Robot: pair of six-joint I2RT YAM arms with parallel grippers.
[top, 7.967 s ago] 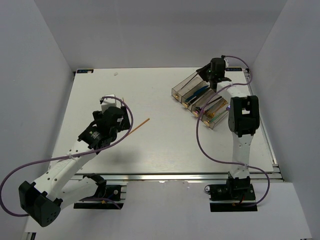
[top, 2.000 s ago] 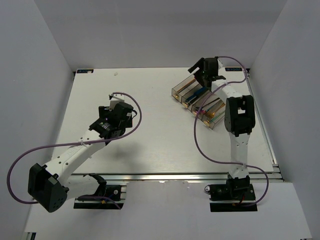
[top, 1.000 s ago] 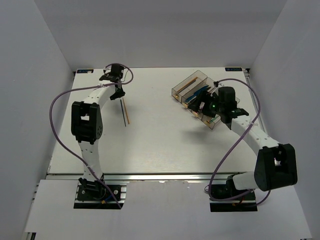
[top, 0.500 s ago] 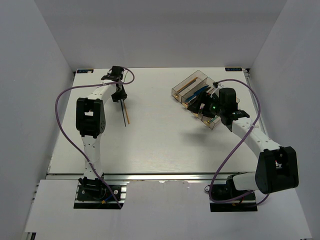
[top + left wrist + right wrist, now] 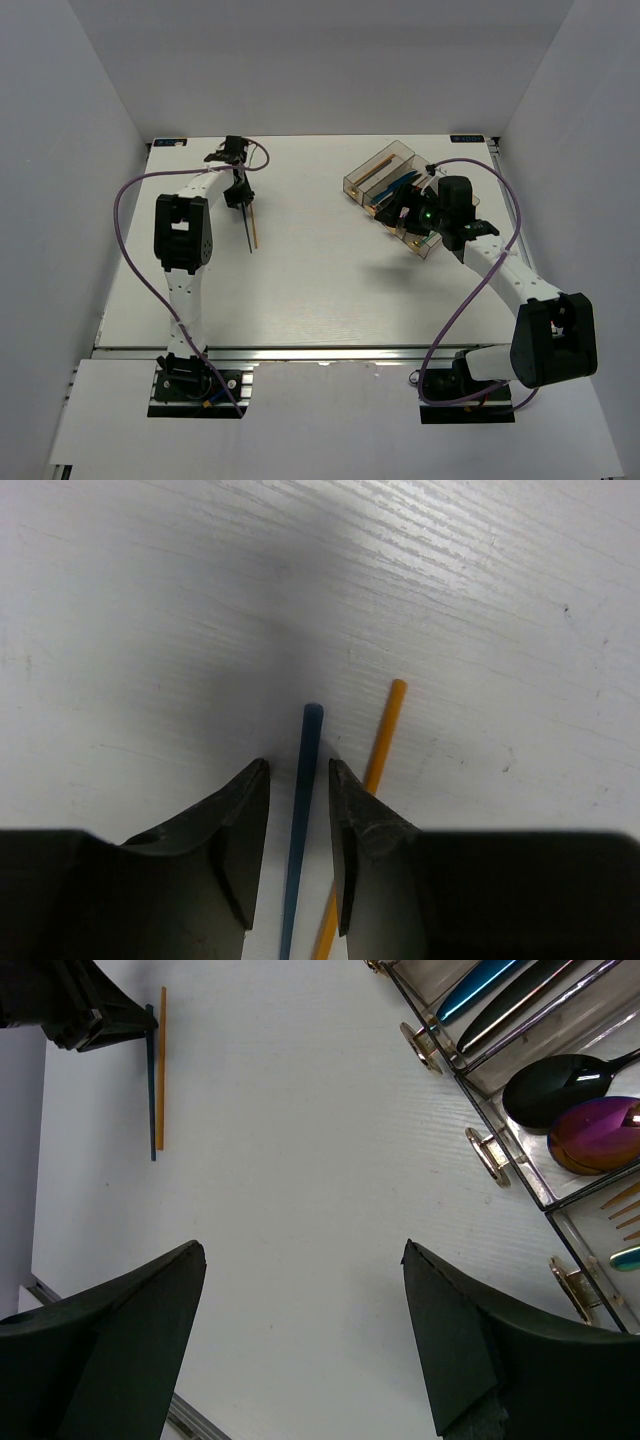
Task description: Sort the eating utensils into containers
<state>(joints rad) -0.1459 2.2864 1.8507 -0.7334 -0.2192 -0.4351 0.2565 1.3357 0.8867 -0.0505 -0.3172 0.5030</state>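
Two chopsticks lie side by side at the far left of the table, a dark blue one and an orange one. My left gripper is down on the table, open, its jaws straddling the blue chopstick with a thin gap on each side. The orange chopstick lies just outside the right jaw. My right gripper hangs wide open and holds nothing beside the containers. The containers hold a blue knife, a black spoon and an iridescent spoon.
The bins sit slanted at the far right of the table. White walls close in the left, back and right sides. The right arm's purple cable loops over the near right part of the table.
The left gripper has come across and down to the chopsticks and its jaws have drawn in a lot around the blue one. The right arm has moved across and its gripper has opened.
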